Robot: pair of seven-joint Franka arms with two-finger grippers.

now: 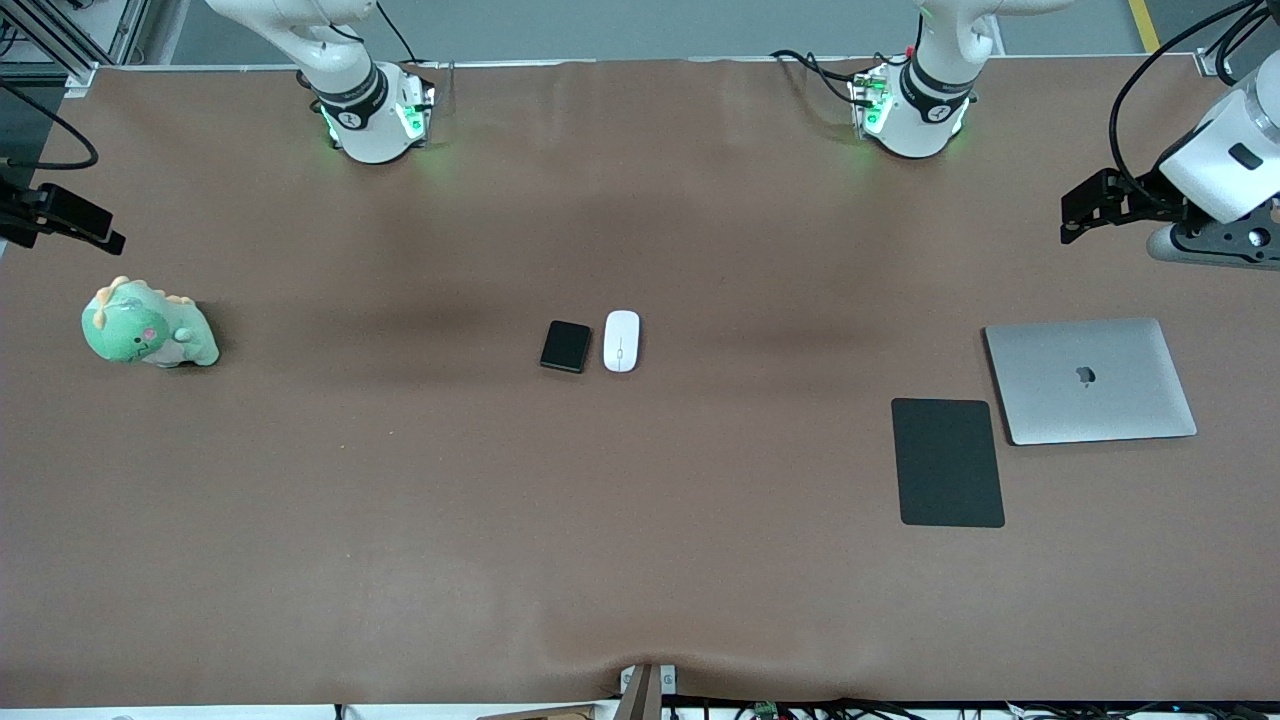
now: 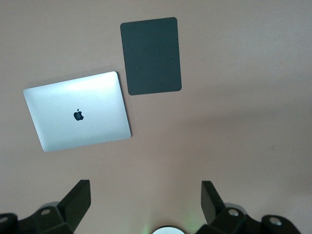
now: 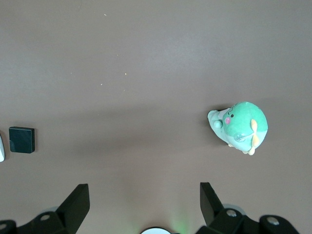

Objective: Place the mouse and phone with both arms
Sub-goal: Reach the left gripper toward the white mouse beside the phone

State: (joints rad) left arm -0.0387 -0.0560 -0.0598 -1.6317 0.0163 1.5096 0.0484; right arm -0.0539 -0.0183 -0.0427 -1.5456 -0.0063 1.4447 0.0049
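mouse mid-table, touching nothing | phone just beside mouse, toward right arm's end | left gripper fingers spread, empty, up near laptop & black pad | right gripper fingers spread, empty, up near plush dino

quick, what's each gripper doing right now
Left gripper: open, empty, over bare table near the laptop.
Right gripper: open, empty, near the plush dinosaur.
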